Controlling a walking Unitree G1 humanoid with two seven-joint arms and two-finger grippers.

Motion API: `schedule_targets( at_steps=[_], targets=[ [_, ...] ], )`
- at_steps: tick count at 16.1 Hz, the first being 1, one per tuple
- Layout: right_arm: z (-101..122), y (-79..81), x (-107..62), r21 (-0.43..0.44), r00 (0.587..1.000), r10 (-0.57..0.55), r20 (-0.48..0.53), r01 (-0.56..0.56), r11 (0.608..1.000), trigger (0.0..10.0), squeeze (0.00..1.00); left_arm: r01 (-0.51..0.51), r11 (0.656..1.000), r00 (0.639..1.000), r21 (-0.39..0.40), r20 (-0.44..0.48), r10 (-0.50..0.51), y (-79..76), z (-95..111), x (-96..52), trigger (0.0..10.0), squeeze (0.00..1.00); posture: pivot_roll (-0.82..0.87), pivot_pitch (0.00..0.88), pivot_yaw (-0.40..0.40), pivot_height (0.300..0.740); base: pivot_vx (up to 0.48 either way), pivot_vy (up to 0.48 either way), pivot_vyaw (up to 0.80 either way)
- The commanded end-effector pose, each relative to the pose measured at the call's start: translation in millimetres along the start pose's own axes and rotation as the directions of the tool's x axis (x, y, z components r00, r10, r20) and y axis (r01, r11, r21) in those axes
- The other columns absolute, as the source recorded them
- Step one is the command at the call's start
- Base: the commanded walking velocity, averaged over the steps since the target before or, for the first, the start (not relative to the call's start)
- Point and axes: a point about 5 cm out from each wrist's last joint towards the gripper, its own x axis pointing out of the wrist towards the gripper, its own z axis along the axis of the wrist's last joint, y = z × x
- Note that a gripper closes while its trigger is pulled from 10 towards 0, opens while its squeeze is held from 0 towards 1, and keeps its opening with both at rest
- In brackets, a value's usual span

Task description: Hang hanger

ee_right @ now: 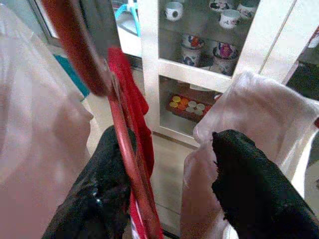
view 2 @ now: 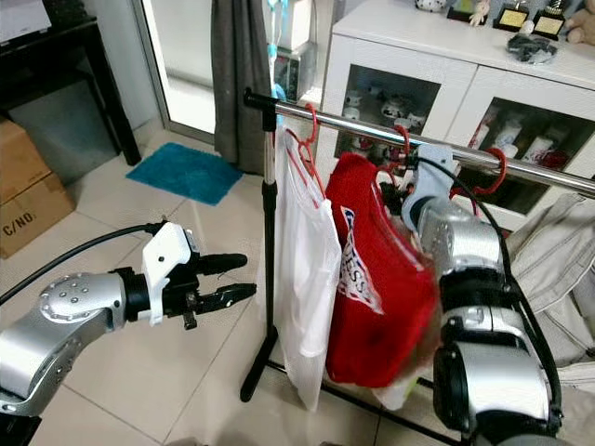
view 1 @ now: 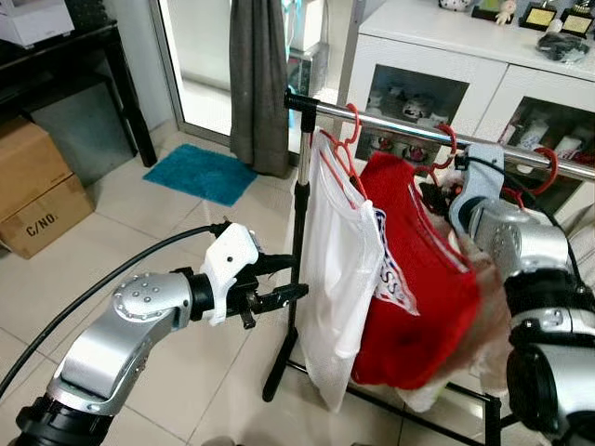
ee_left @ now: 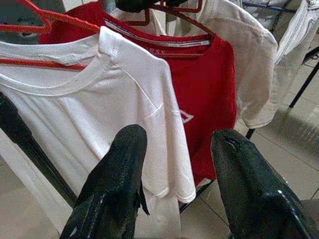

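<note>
Right gripper (ee_right: 169, 184) spreading open around red hanger (ee_right: 124, 164) carrying red T-shirt (view 1: 409, 297), hooking it on rail (view 1: 409, 128). Left gripper (view 1: 284, 283), at nine o'clock of white T-shirt (view 1: 339, 279), waiting open.

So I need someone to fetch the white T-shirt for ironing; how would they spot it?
Find the metal clothes rail in front of the white glass-door cabinet. The white T-shirt hangs on a red hanger at the rail's end, next to the black upright post; its neighbour is a red T-shirt.
</note>
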Motion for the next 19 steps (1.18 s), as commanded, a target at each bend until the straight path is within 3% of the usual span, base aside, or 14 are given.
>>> schedule_targets(
  at_steps=[1,9,19],
  targets=[
    [2.1,-3.6,0.6,0.006,1.000,0.006,-0.003,-0.006,1.000,0.0,0.00,0.024,1.000,1.000,0.016,0.004,-0.024,-3.1,4.4,0.3,10.0,0.00,0.01,0.000,-0.049,0.740,0.000,0.000,0.00],
    [-4.0,-5.9,2.5,-0.035,0.998,0.045,-0.052,-0.047,0.998,0.0,0.00,0.018,1.000,1.000,0.023,-0.006,-0.018,-2.4,3.7,-0.5,10.0,0.00,0.01,0.000,-0.057,0.740,0.000,0.000,0.00],
    [-4.8,-5.0,-1.3,-0.026,0.997,0.064,-0.053,-0.066,0.998,0.0,0.00,0.017,1.000,1.000,0.026,-0.013,-0.017,-2.9,3.3,-0.6,10.0,0.00,0.00,0.000,-0.053,0.740,0.000,0.000,0.00]
  ],
)
